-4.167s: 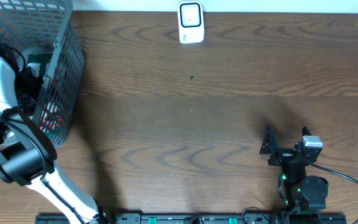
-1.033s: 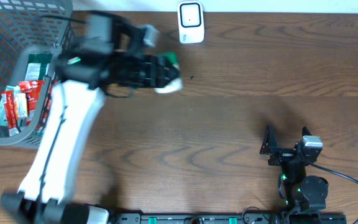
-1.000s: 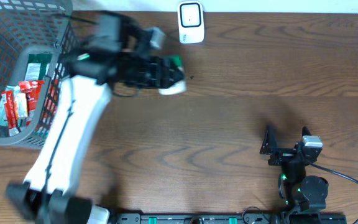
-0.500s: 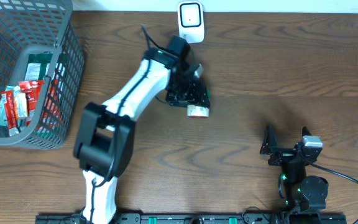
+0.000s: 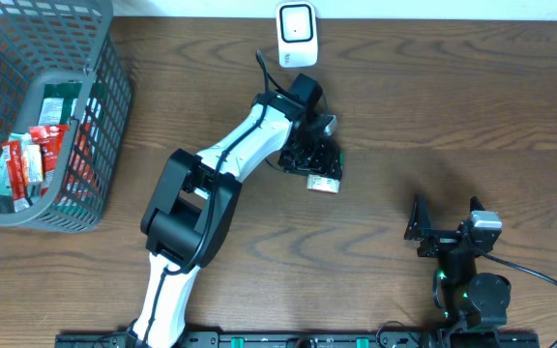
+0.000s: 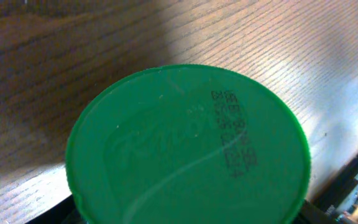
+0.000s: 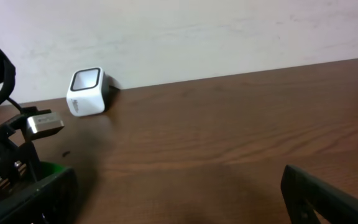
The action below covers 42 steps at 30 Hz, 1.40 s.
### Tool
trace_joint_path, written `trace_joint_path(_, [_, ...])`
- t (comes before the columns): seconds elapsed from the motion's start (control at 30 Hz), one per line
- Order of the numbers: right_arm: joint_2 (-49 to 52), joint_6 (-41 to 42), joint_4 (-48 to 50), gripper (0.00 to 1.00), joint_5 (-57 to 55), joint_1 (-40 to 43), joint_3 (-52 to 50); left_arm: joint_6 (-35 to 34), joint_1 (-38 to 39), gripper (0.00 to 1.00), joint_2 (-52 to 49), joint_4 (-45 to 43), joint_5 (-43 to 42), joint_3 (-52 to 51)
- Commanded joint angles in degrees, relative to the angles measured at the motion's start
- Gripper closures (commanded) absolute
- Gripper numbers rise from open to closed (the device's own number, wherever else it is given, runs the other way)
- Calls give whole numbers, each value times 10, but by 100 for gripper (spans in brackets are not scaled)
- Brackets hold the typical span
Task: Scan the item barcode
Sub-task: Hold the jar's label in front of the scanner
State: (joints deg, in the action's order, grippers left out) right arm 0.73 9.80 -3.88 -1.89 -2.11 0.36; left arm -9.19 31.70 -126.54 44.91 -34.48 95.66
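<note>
The left gripper (image 5: 319, 159) is closed partway around a tub (image 5: 323, 181), and the tub's green lid (image 6: 188, 149) fills the left wrist view. The tub is over the table (image 5: 433, 97), near the scanner (image 5: 297, 35) on the robot's side of it. The right gripper (image 5: 446, 215) sits well apart at the front edge, jaws wide and empty.

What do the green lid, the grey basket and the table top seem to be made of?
Green lid of the container: probably moulded plastic, smooth and slightly glossy; embossed lettering and a printed code show. Grey basket: likely plastic, matte, an even moulded grid. Table top: wood or wood-look laminate, satin; grain shows, which one is unclear.
</note>
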Motion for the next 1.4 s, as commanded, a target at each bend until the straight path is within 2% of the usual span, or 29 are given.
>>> trace_joint_path(0.0, [-2, -7, -2, 1, 1, 4, -1, 5, 12, 36, -5, -4, 31, 1])
trace_joint_path(0.3, [-2, -7, -2, 1, 1, 4, -1, 5, 25, 18, -5, -8, 78, 1])
trace_joint_path(0.53, [-2, -7, -2, 1, 1, 4, -1, 5, 24, 9, 0, -11, 80, 5])
trace_joint_path(1.13, [-2, -7, -2, 1, 1, 4, -1, 5, 24, 8, 68, -18, 81, 14])
trace_joint_path(1.37, [-2, -7, -2, 1, 1, 4, -1, 5, 23, 8, 89, -16, 132, 14])
